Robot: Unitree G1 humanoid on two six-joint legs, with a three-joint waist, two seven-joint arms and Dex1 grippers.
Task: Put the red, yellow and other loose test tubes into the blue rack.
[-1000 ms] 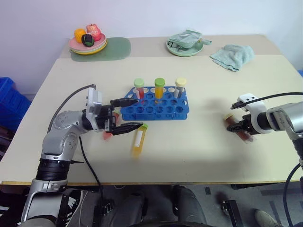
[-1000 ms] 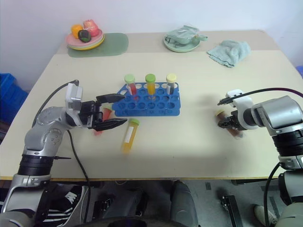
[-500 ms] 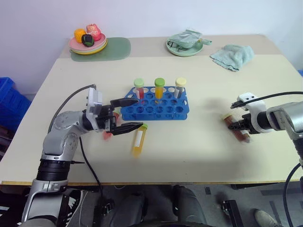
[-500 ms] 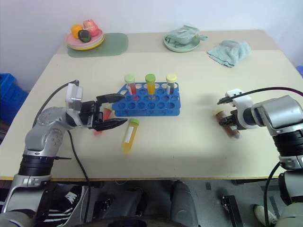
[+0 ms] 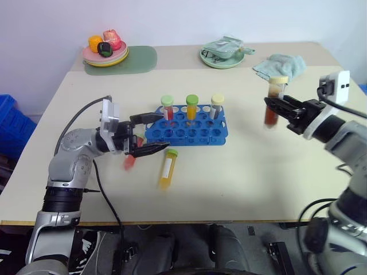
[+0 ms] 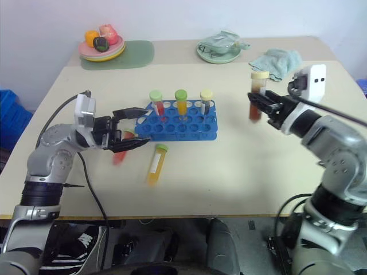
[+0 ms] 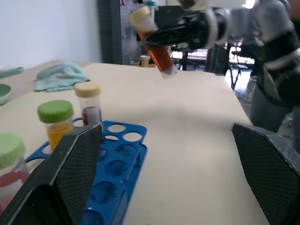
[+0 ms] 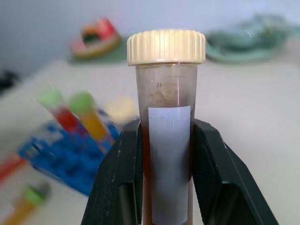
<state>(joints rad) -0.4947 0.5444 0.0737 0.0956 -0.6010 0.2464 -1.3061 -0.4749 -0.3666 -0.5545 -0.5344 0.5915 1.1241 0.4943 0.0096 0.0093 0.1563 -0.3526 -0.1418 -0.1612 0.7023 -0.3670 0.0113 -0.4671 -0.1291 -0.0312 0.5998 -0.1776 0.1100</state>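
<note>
The blue rack (image 5: pixel 186 130) stands mid-table with three capped tubes upright in its back row: red (image 5: pixel 167 107), yellow (image 5: pixel 191 106) and dark (image 5: pixel 217 105). A loose yellow tube with a green cap (image 5: pixel 166 169) lies in front of the rack. A red tube (image 5: pixel 129 161) lies by my left gripper (image 5: pixel 165 132), which is open just left of the rack, above the table. My right gripper (image 5: pixel 275 107) is shut on a brown tube with a cream cap (image 8: pixel 166 108), held upright in the air to the right of the rack.
At the back left a plate of toy fruit (image 5: pixel 106 51) rests on a green mat (image 5: pixel 140 58). A green plate (image 5: pixel 223 54) and a teal towel (image 5: pixel 281 64) lie at the back right. A blue crate (image 5: pixel 8 123) stands beside the table's left edge.
My right gripper has lifted the brown tube off the table, turned it upright and carried it up and toward the rack. The left gripper has stayed open in place.
</note>
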